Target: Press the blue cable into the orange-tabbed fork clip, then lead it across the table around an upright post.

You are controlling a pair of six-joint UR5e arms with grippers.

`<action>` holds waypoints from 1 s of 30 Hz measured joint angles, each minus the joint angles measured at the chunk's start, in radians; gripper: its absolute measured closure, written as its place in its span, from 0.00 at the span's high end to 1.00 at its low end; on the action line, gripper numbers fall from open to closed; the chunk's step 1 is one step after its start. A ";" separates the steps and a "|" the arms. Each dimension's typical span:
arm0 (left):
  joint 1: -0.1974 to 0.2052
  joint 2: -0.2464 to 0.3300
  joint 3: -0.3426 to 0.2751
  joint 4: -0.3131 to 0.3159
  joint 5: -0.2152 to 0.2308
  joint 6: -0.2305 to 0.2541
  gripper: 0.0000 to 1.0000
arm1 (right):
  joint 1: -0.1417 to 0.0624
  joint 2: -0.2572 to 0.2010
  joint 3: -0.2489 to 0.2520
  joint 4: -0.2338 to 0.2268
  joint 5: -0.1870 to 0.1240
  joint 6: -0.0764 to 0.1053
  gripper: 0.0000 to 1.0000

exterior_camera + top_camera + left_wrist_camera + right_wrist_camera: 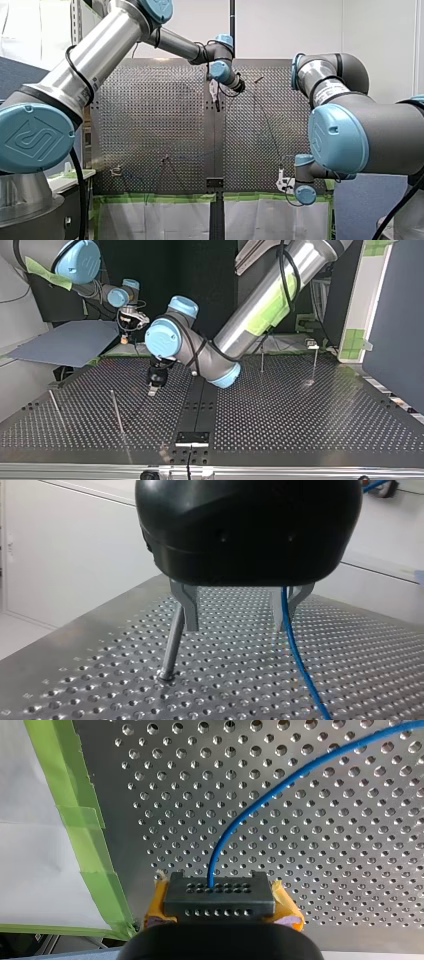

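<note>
The blue cable (260, 800) leaves a black perforated block (218, 890), and my right gripper (221, 909) is shut on that block with its yellow pads (156, 904). In the front view my right gripper (285, 183) sits at the table's near right. My left gripper (235, 622) hangs open just above the plate, far out at the middle (215, 92). The cable (295, 650) passes between its metal fingers (190, 612), close against one of them. An upright post (171, 642) stands just outside the other finger. I see no orange-tabbed clip clearly.
More thin posts stand on the perforated table (300, 415): two at the top view's left (116, 412) (55, 407) and two at its far right (262, 360) (315, 365). Green tape (85, 825) lines the table edge beside my right gripper.
</note>
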 joint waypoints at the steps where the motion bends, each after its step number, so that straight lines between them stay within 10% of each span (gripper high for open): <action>1: -0.002 0.000 0.000 -0.004 0.000 0.006 0.72 | -0.001 0.000 0.000 0.001 0.000 0.000 0.00; 30: -0.024 0.107 0.014 -0.029 0.010 0.034 0.72 | -0.007 0.000 -0.016 0.064 -0.001 0.005 0.00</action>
